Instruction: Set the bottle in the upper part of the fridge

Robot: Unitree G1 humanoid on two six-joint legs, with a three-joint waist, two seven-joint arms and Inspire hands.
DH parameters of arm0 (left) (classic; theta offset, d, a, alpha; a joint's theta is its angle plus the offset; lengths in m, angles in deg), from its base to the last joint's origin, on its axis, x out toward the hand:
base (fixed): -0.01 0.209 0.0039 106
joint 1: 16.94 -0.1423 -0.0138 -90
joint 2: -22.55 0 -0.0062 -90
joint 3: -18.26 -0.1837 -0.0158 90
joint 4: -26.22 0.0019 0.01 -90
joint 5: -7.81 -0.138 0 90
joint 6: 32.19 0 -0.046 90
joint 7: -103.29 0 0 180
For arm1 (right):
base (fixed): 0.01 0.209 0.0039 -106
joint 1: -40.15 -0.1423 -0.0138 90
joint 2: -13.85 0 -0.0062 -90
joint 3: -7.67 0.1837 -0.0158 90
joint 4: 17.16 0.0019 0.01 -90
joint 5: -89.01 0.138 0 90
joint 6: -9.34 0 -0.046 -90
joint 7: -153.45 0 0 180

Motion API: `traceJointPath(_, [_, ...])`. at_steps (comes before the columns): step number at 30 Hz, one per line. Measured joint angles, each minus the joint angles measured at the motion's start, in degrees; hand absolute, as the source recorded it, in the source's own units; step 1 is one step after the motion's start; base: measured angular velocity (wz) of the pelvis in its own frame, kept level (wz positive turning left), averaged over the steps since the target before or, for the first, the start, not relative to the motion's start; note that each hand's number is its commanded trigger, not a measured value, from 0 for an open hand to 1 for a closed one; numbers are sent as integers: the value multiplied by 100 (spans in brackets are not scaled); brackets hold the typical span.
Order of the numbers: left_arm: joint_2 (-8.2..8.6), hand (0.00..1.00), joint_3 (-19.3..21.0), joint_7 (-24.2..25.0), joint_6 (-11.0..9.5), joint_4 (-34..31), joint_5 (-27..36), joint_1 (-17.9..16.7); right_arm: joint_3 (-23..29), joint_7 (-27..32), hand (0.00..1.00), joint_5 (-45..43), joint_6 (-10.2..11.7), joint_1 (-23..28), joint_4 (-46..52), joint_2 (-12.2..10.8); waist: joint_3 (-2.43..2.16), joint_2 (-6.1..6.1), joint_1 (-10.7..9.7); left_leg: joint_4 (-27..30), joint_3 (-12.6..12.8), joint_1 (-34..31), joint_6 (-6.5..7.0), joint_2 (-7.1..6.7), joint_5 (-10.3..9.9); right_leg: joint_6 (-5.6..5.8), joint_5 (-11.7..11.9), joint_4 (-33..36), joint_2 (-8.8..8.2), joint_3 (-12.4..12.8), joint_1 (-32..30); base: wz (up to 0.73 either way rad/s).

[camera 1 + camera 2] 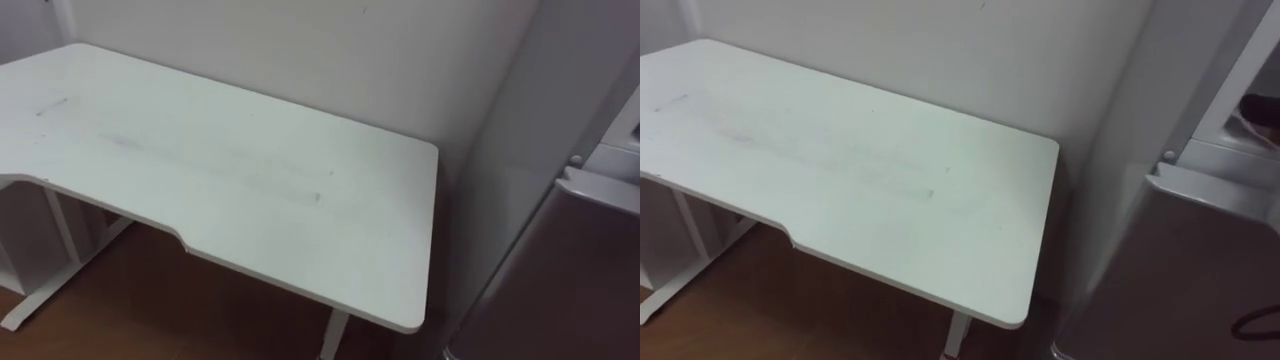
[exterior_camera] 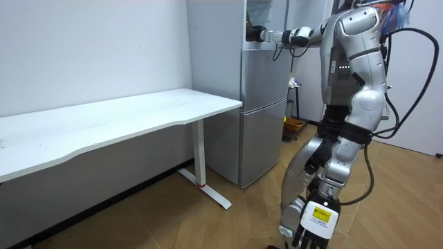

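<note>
Upper fridge (image 2: 271, 17): R hand (image 2: 257, 33) at opening

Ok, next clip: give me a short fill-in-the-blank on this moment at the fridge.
1. The table has a top coloured ___.
2. In the eye views the fridge stands on the table's ___ side.
3. In the room view the robot's raised hand is level with the fridge's ___ compartment.
Missing words: white; right; upper.
</note>
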Motion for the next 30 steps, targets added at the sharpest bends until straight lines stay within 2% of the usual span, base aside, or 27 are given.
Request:
traceJointPath(10, [-17, 0, 1, 110, 0, -5, 21, 19, -92, -334, 0, 2, 59, 4, -23, 1, 15, 14, -14, 10, 26, -4, -4, 21, -1, -5, 3, -56, 24, 37, -14, 0])
traceJointPath(17, [-165, 0, 2, 97, 68, -11, 390, 44, -184, -823, 0, 53, 107, 4, -155, 26, 12, 24, -10, 24, 48, 11, -24, 69, -2, -30, 18, -73, 62, 59, -27, -2])
traceJointPath(26, [-172, 0, 7, 53, 118, -30, 450, -4, -170, -1146, 0, 41, 62, 26, -223, 12, -33, 97, -31, -93, 30, 236, -72, 77, 29, -57, 12, -158, 89, 54, 191, 1])
traceJointPath(27, [-167, 0, 11, 53, 122, -50, 451, -31, -140, -1139, 0, 44, 18, 43, -168, 12, -56, 99, -35, -110, 34, 256, -73, 77, 30, -56, 12, -158, 88, 49, 204, 0])
traceJointPath(30, [-129, 0, 20, 50, 158, -95, 450, -91, 61, -1051, 0, 46, -94, 222, 218, 10, -70, 95, -55, -153, 70, 327, -73, 75, 29, -54, 10, -158, 74, 48, 285, 0])
